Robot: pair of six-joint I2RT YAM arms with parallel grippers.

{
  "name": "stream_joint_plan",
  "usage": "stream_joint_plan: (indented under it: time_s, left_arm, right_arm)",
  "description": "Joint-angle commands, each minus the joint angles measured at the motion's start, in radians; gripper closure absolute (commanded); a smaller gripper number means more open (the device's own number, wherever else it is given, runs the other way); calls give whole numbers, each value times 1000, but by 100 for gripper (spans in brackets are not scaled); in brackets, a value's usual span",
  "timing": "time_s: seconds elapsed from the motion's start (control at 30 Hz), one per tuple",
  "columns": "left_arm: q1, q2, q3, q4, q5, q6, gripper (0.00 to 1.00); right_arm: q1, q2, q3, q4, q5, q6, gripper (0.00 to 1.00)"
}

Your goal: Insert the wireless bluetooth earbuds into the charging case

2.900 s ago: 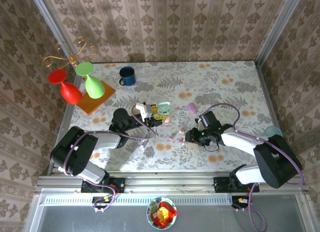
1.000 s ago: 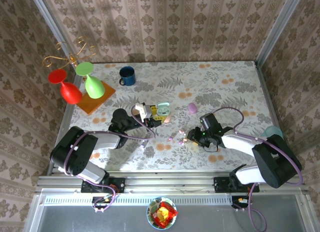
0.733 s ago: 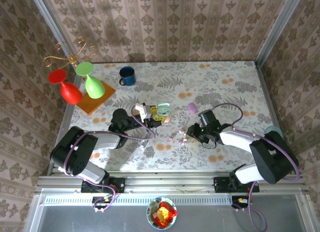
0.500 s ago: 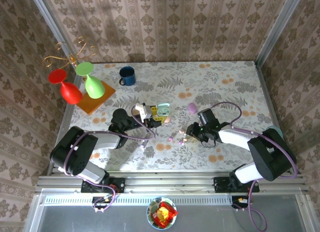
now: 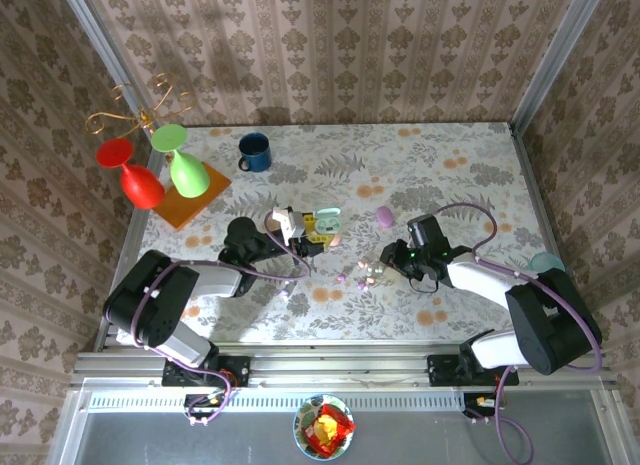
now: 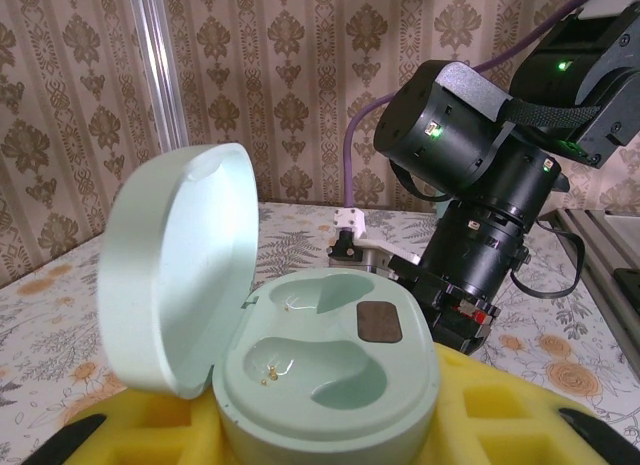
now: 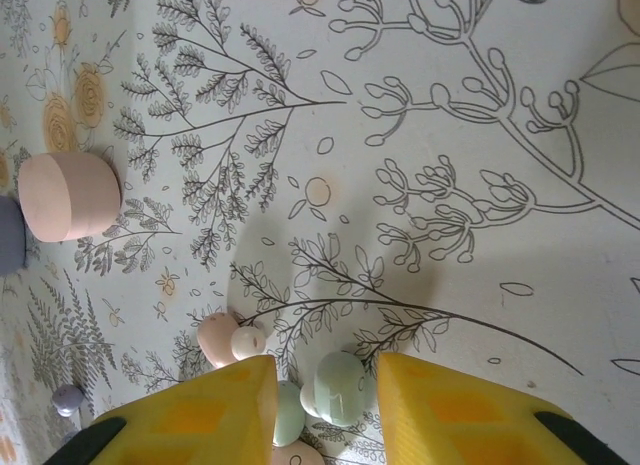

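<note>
- Where the right gripper (image 7: 328, 373) meets the table, two mint earbuds (image 7: 340, 388) lie between its yellow fingers (image 7: 440, 400). One sits mid-gap and the other (image 7: 287, 413) rests against one finger. The jaws stand part-spread, with a sliver of space beside the bigger bud.
- Over the last second the jaws have narrowed slightly and the wrist has swung back a little (a pinch is closing, I judge, not yet made).
- Just outside that finger sits one pink bud (image 7: 218, 337), and a pink case (image 7: 68, 195) lies well beyond the tips.
- Farther off, the left gripper (image 6: 325, 430) is pressed tight on the open charging case (image 6: 330, 375). It has not moved, its lid (image 6: 175, 275) is up and both wells are empty, ready to receive.
</note>
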Motion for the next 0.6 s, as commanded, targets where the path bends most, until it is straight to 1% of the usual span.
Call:
stream_joint_plan:
  time_s: [0.0, 0.2, 0.47, 0.57]
  left_arm:
    - [7, 7, 31, 30, 30, -15, 77]
    - [6, 6, 32, 30, 36, -20, 78]
    - [6, 6, 34, 30, 36, -21, 78]
    - [6, 9, 34, 30, 36, -22, 78]
  right_arm:
    - [-6, 7, -20, 41, -50, 15, 67]
    - [-6, 66, -45, 127, -103, 52, 67]
    - [-6, 91, -55, 140, -105, 53, 67]
    - [-6, 89, -55, 141, -108, 54, 68]
